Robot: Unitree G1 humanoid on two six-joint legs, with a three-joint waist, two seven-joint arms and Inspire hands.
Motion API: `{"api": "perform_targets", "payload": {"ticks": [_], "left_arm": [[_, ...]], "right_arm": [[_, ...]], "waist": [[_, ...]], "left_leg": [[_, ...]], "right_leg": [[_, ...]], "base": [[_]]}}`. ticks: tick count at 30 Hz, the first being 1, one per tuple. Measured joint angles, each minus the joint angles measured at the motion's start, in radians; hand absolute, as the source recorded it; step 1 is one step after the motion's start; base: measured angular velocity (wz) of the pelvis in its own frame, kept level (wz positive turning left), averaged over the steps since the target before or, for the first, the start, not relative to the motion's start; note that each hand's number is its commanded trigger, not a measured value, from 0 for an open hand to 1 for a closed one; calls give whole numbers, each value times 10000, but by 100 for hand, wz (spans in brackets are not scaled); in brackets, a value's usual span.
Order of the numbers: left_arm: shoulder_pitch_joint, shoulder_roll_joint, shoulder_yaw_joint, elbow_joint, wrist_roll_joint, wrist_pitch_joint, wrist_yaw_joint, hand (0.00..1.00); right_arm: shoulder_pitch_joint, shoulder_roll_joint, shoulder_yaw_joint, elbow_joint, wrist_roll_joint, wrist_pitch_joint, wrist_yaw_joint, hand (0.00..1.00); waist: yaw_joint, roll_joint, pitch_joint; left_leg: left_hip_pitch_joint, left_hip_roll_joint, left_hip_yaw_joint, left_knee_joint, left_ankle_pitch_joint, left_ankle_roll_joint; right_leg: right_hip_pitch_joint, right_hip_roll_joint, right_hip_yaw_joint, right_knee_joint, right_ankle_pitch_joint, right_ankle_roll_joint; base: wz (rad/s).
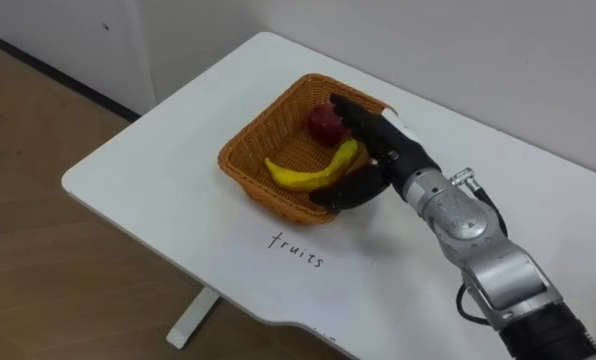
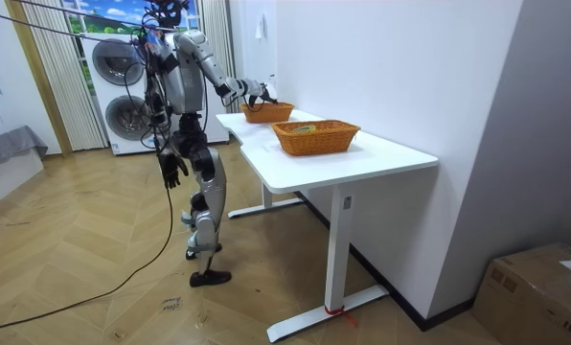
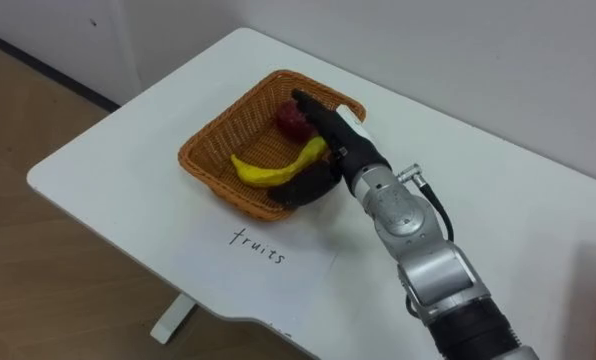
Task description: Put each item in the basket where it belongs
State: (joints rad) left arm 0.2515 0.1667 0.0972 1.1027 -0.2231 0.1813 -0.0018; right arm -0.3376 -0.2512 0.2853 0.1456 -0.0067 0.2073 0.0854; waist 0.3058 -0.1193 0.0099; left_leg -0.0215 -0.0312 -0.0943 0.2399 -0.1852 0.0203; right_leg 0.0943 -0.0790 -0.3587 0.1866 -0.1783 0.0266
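Note:
A woven basket stands on the white table with a handwritten label in front of it. Inside lie a yellow banana and a dark red fruit. My right hand reaches over the basket's right rim with its fingers stretched straight above the red fruit. Its thumb lies under the banana's raised right end, which sits between thumb and fingers. In the room view my left hand hangs relaxed by my side, and the right hand is at the far basket.
I stand at the table's far end near two stacked washing machines. A second woven basket stands nearer the middle of the table. A wall runs along the table's far side. A cardboard box sits on the floor.

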Motion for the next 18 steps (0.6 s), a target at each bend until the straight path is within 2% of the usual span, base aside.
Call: {"api": "perform_targets", "payload": {"ticks": [4, 7, 10, 11, 13, 16, 17, 18], "left_arm": [[81, 34, 2, -255, -30, -85, 6, 0], [18, 21, 2, -316, -36, -359, 205, 0], [17, 19, 4, -238, -6, -390, 299, 0], [59, 17, 2, -218, -6, -390, 299, 0], [79, 6, -6, -229, -3, -389, 307, 0], [79, 6, -2, -252, -23, -416, 393, 0], [46, 7, -1, -303, -47, -507, 425, 0], [20, 31, 3, -326, -95, -669, 433, 0]], "right_arm": [[-193, -4, -674, -561, 319, -102, -318, 0], [-389, -96, -1278, -632, 640, -267, -648, 0], [-374, -173, -2066, -1174, 678, -317, -808, 0], [-368, -229, -2413, -1422, 705, -364, -840, 0], [-345, -426, -2904, -1865, 845, -365, -968, 0], [-327, -736, -3574, -2254, 1554, -647, -1467, 0], [-299, -791, -3839, -2321, 1844, -701, -1690, 0], [-264, -791, -3996, -2350, 1995, -772, -1943, 0]], "waist": [[-345, 9, 6], [-784, 19, 13], [-1335, 92, 46], [-1614, 125, 39], [-1861, 177, -28], [-2255, 428, -105], [-2356, 510, -124], [-2440, 571, -108]], "left_leg": [[51, -6, 26, -15, 2, 4], [127, -1, 49, -30, -4, 10], [119, 4, 135, -24, -8, 16], [123, 13, 191, -31, -8, 16], [174, 32, 350, -78, -8, 20], [355, 85, 648, -198, -6, 32], [531, 136, 813, -258, -7, 33], [692, 193, 1024, -377, -6, 31]], "right_leg": [[36, -3, 8, 7, 0, 0], [107, -2, 11, -6, 1, 1], [63, 1, 151, 3, 5, -1], [21, 10, 272, 14, 8, -5], [-27, 18, 435, 37, 9, -7], [-41, 35, 700, 43, 41, -10], [-41, 68, 868, 32, 69, -12], [-13, 111, 1068, 29, 90, -32]], "base": [[0], [-2], [-8], [-16], [-25], [-32], [-43], [-52]]}}
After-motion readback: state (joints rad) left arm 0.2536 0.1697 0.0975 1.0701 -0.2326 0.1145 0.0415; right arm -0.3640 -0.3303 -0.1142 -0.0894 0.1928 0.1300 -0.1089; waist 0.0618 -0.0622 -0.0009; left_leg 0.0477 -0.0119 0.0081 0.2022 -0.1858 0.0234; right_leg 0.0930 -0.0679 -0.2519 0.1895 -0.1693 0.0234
